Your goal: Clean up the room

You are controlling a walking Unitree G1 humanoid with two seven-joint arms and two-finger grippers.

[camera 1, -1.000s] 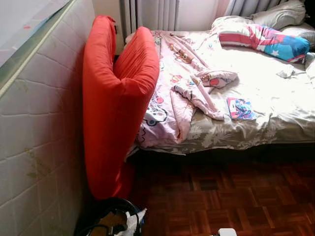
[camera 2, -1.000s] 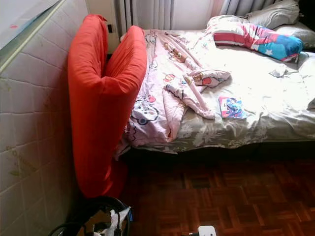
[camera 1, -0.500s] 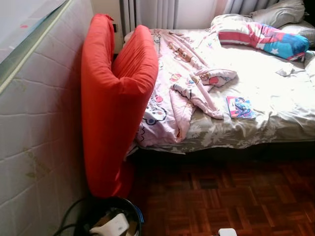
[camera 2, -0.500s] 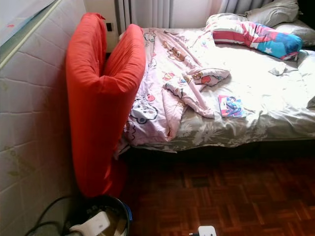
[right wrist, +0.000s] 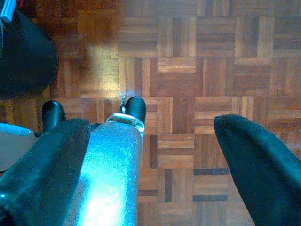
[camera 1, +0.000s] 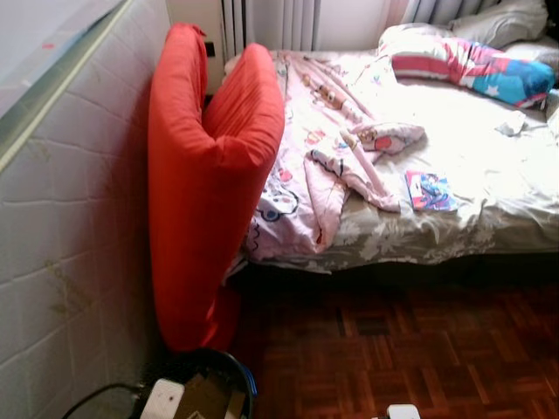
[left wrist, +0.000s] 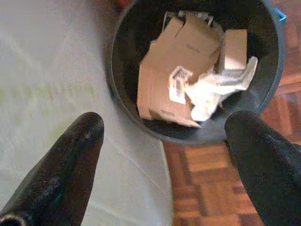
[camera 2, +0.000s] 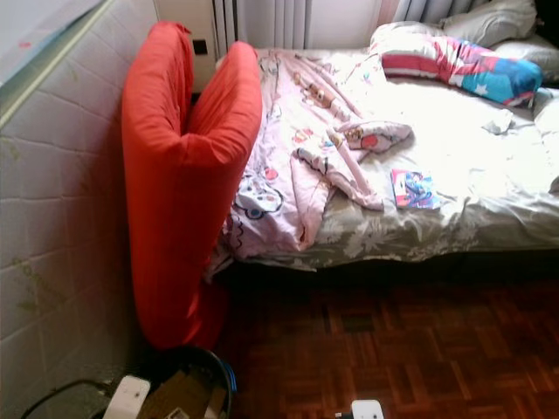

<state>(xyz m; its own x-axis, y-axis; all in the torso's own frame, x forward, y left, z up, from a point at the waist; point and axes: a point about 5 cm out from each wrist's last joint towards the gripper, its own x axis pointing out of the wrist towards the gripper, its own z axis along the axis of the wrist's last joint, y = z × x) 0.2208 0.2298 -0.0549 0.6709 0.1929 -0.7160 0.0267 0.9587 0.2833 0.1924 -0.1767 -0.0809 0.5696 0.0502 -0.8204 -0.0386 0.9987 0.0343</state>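
- The left hand hangs above a dark round bin, its two black fingers spread wide apart with nothing between them.
- Inside the bin lie pieces of brown cardboard and a crumpled white paper, the paper resting against the cardboard.
- The bin stands on the parquet floor, close against an upright pale quilted mattress at the robot's left.
- From the head views the bin sits at the foot of a red folded mattress that leans between the pale one and the bed.
- A pink patterned blanket lies rumpled across the bed and drapes over its near edge.
- A small colourful book lies on the bed just beside the blanket.
- A striped pillow with blue and red lies at the far end of the bed.
- The right hand points down at bare parquet, fingers wide apart and holding nothing; a silver leg and black foot show below it.
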